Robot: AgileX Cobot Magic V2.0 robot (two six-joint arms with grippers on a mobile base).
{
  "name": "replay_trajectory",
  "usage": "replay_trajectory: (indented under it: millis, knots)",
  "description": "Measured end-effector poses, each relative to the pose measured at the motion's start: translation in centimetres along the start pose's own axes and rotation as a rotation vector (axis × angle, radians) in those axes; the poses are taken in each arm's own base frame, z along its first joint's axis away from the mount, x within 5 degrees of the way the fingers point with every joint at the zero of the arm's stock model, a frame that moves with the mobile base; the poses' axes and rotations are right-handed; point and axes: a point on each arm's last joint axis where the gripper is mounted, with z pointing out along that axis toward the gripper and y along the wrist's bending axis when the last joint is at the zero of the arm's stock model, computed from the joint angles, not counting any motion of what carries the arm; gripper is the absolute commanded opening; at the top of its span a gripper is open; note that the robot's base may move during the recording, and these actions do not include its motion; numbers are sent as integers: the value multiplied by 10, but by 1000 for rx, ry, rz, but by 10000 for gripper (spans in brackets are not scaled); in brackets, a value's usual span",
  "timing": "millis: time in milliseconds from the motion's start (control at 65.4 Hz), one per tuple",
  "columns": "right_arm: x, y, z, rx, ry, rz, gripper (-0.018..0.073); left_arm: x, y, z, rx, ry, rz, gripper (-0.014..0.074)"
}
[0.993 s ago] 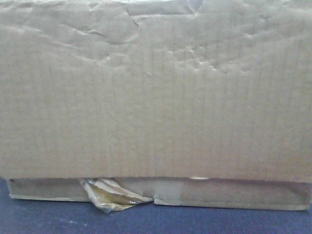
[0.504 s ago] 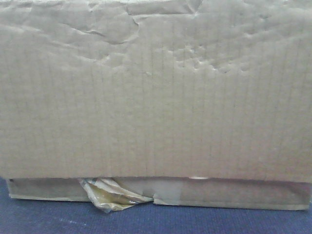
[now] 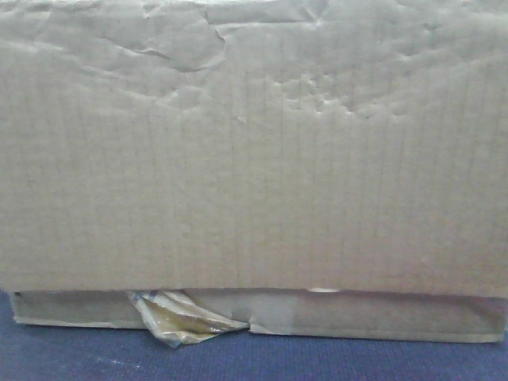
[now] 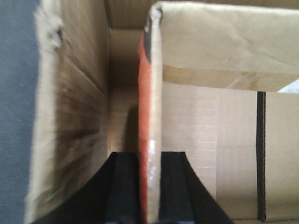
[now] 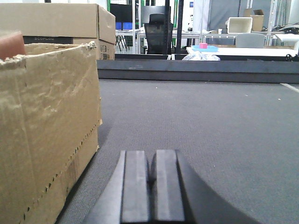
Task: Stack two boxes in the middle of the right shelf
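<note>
Cardboard boxes [image 5: 46,130], two; left end effector [image 4: 148,158] clamping one (right end effector [image 5: 150,161] closed, empty)

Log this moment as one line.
left gripper: shut on cardboard box flap | right gripper: shut, empty, over grey carpet | front view: dented box face fills frame

Place: an indoor work room, most like a lab or a workshop with office furniture.
Floor: grey carpet [image 5: 224,130], wide and flat.
Furniture: a black office chair [image 5: 156,30] and white tables [image 5: 247,50] at the back.
Storage: a worn cardboard box [image 5: 46,130] on the carpet, a printed carton [image 5: 56,21] behind it, a white bin [image 5: 240,24], blue bins [image 5: 124,25] far away.
</note>
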Motion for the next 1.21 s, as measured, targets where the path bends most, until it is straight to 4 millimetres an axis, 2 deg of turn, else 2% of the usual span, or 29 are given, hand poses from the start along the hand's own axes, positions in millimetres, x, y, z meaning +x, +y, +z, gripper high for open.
replay_trajectory:
  millis: [260, 458, 535, 657, 764, 825, 947, 1100, 1207]
  knots:
    - [0, 0, 0, 0, 0, 0, -163, -1, -10, 25, 11, 15, 9, -111]
    - [0, 0, 0, 0, 0, 0, -163, -2, -11, 30, 13, 18, 11, -93]
    - [0, 0, 0, 0, 0, 0, -163, -2, -11, 30, 13, 18, 11, -25]
    - [0, 0, 0, 0, 0, 0, -163, -1, -12, 30, 16, 20, 9, 165]
    - [0, 0, 0, 0, 0, 0, -163, -1, -12, 30, 20, 20, 5, 293]
    - [0, 0, 0, 0, 0, 0, -163, -2, -12, 28, 26, 15, 2, 342]
    - [0, 0, 0, 0, 0, 0, -163, -12, -12, 9, 61, -41, -17, 377]
    - [0, 0, 0, 0, 0, 0, -163, -25, -7, -38, 112, -149, -14, 367]
    - [0, 0, 0, 0, 0, 0, -163, -29, 7, -68, 86, -206, 1, 367]
